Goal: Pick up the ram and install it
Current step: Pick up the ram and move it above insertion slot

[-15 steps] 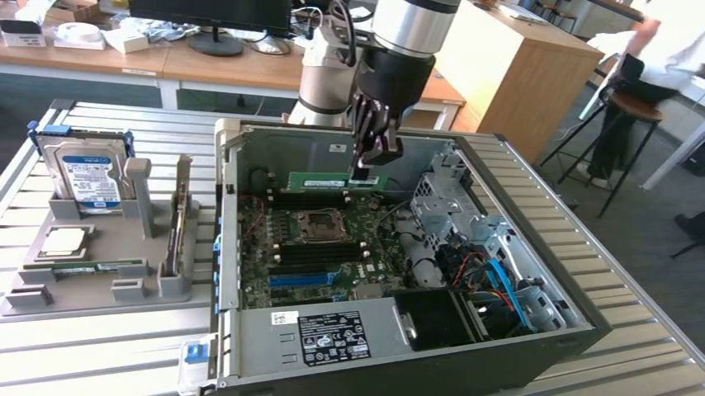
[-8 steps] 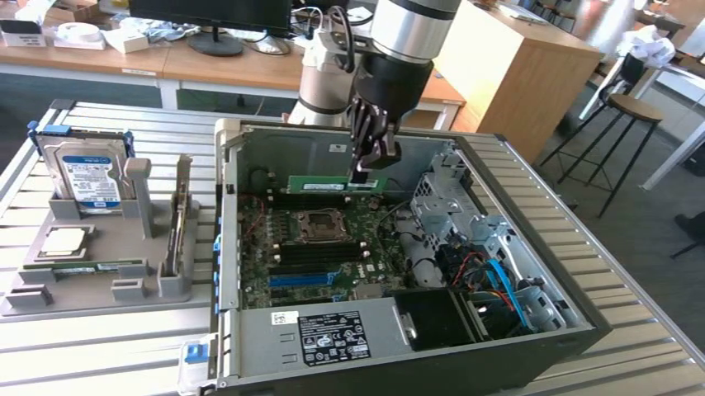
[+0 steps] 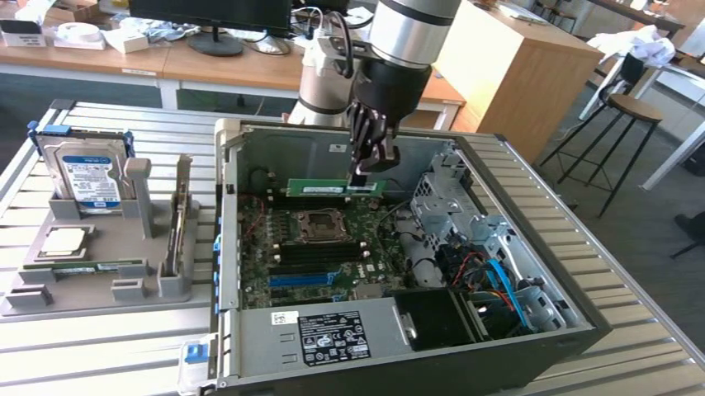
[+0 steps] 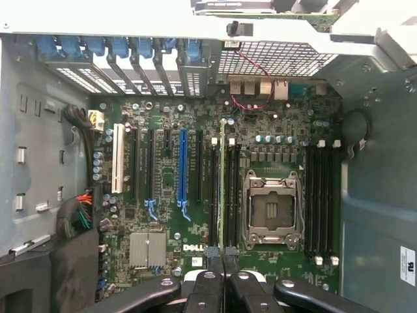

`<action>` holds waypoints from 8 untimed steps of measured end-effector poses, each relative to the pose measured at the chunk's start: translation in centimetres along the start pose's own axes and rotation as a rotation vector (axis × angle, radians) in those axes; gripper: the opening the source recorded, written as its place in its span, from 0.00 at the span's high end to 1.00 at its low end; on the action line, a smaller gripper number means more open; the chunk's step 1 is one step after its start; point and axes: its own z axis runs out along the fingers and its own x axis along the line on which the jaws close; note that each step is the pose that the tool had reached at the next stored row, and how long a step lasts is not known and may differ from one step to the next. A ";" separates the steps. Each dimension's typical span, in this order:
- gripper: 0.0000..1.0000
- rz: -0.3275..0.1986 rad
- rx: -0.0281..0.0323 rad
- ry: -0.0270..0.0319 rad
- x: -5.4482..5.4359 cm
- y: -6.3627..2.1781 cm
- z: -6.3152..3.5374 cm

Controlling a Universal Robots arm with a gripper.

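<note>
**A:** Where is the ram (image 3: 336, 188)?

**B:** Centre of the exterior frame, inside the open computer case (image 3: 297, 148). It stands level on its long edge above the motherboard (image 3: 380, 264). The tool (image 3: 371, 167) is clamped on its upper edge, toward the exterior view's right end of the stick.

**A:** Is it lined up?

**B:** In the wrist view it shows edge-on, running along the black memory slots (image 4: 212, 189) beside the processor socket (image 4: 272, 210). I can't tell whether it touches a slot.

**A:** What does doing this well take?

**B:** As I judge it, hold the stick parallel over one slot, never straddling two, and move it straight down without tilt. The grip sits off-centre, so the free end could ride up and the push must be even. I can't make out the notch or the latches.
</note>
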 end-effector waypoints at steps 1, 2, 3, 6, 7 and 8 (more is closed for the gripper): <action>0.89 0.000 0.0000 0.0000 0.0 0.00 0.06; 0.89 0.000 0.0000 0.0000 0.0 0.00 0.12; 0.89 0.000 0.0000 0.0000 0.0 -0.01 0.19; 0.89 0.000 0.0001 -0.0001 0.0 -0.01 0.40; 0.89 0.000 0.0000 -0.0001 0.0 -0.02 0.47; 0.89 0.000 0.0000 0.0000 0.0 -0.02 0.53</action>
